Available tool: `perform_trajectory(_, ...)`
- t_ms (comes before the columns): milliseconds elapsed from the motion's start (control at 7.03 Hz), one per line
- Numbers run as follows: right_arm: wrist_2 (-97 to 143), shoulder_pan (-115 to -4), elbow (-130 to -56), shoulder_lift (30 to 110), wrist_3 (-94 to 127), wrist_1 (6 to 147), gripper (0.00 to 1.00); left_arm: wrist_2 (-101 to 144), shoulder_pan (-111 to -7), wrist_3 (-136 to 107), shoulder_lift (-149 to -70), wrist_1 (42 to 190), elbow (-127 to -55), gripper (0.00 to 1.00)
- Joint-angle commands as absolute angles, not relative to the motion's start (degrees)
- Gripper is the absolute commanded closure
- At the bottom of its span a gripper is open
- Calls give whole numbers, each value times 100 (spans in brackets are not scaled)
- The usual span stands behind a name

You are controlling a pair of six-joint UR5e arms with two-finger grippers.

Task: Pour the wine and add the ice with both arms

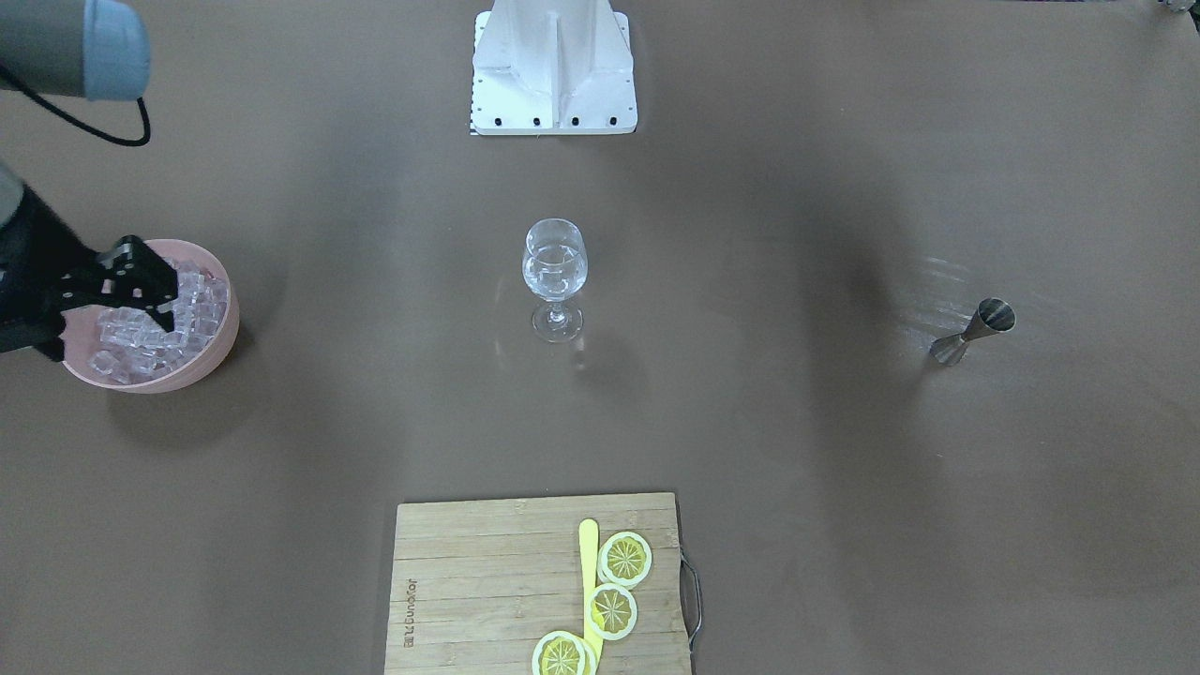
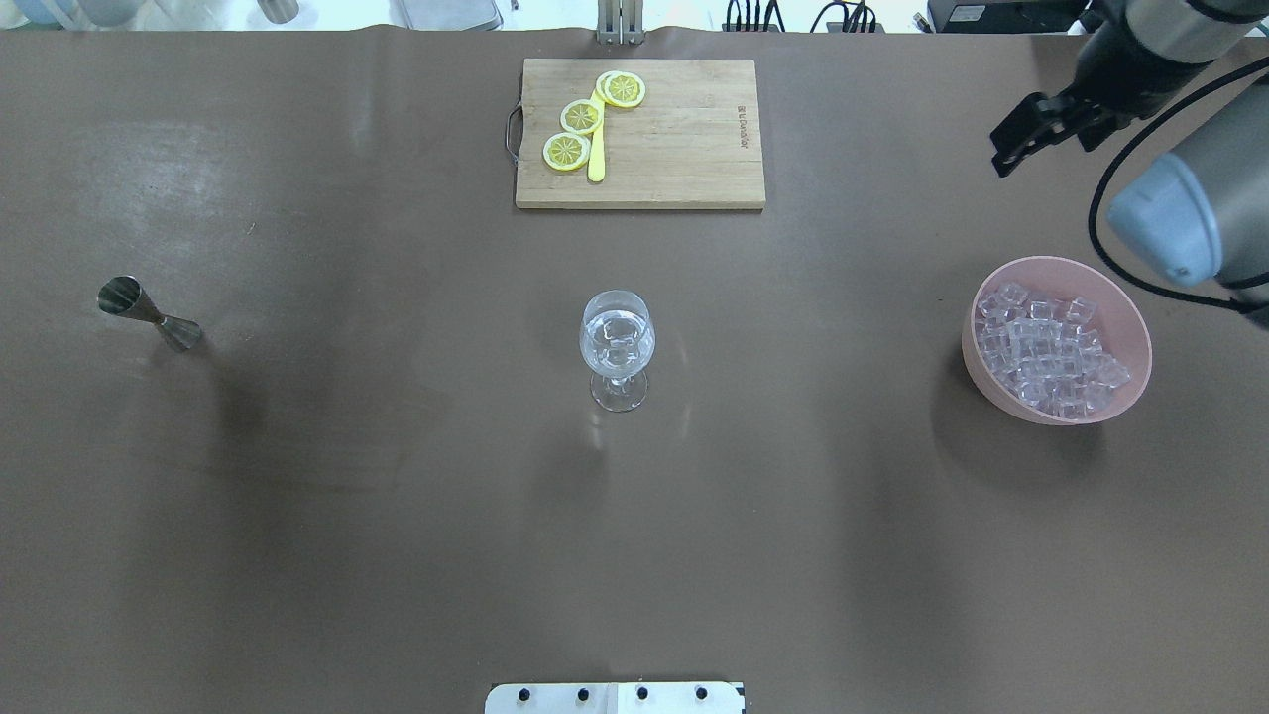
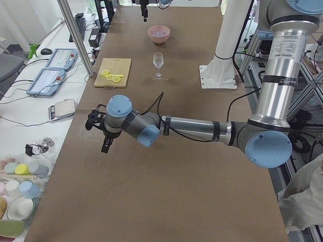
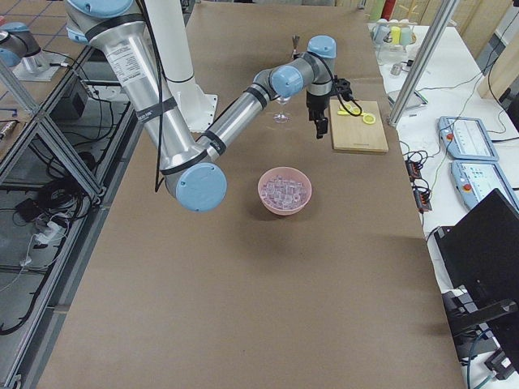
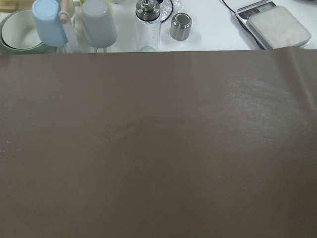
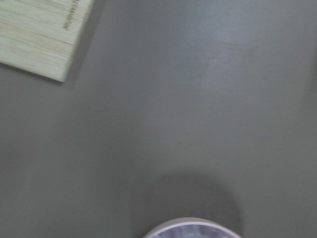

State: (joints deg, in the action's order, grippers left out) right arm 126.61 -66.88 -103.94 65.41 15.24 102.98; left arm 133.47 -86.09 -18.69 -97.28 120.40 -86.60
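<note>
A wine glass [image 2: 617, 347] with clear liquid in it stands at the table's middle. A pink bowl [image 2: 1127, 309] full of clear ice [image 2: 1046, 352] sits on my right side. My right gripper [image 2: 1001, 159] hangs high in the air beyond the bowl, toward the cutting board. In the front-facing view it [image 1: 169, 305] overlaps the bowl [image 1: 230, 319]. It is open. My left gripper [image 3: 104, 147] shows only in the exterior left view, above the table's left end, and it is open.
A steel jigger [image 2: 149, 315] stands on the table's left side. A wooden cutting board [image 2: 684, 139] at the far edge carries lemon slices [image 2: 582, 116] and a yellow knife. Cups and jars [image 5: 147, 25] stand beyond the table's far edge, toward the left.
</note>
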Motion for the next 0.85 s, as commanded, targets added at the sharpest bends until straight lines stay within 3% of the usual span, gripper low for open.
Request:
perform_trajectory(0, 12997, -7738, -9689, 6915, -264, 10283, 0, 13561, -8796, -1784, -9492, 11988, -8675, 2)
perform_trajectory(285, 13061, -8583, -9064, 7136, -1682, 10283, 0, 13982, -8842, -1784, -9431, 11979, -8622, 2)
perform_trajectory(711, 13034, -8963, -8974, 7488, -1775, 10205, 0, 14001, -8851, -1758, -9212, 10935, -9052, 2)
